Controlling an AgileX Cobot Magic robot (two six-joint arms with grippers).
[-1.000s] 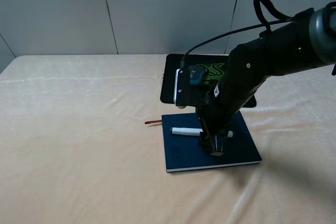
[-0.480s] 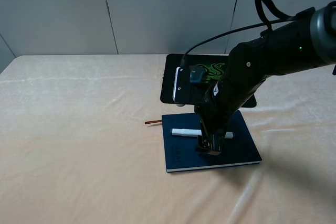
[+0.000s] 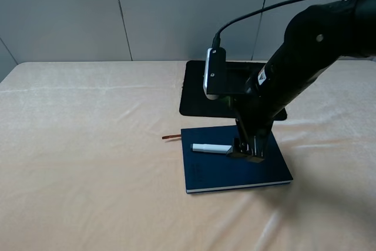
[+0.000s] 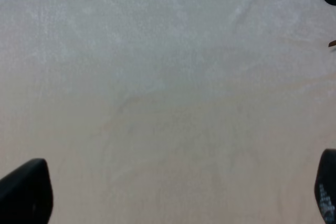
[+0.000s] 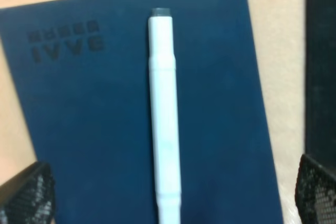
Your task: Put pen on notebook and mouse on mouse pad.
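Since a second earlier the right claw [image 3: 247,152] had lifted off the pen [image 3: 210,148], jaws spread and empty, leaving it flat on the notebook [image 3: 235,171]; at twelve o'clock, the mouse pad [image 3: 194,95] showed no visible mouse

The pen [image 3: 210,149] lies on the notebook [image 3: 235,168], which sits before the mouse pad [image 3: 197,95]

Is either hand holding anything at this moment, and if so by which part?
Nothing is held. The slim white pen lies free on the flat navy notebook, the right hand open around it; the left hand is open over bare cloth.
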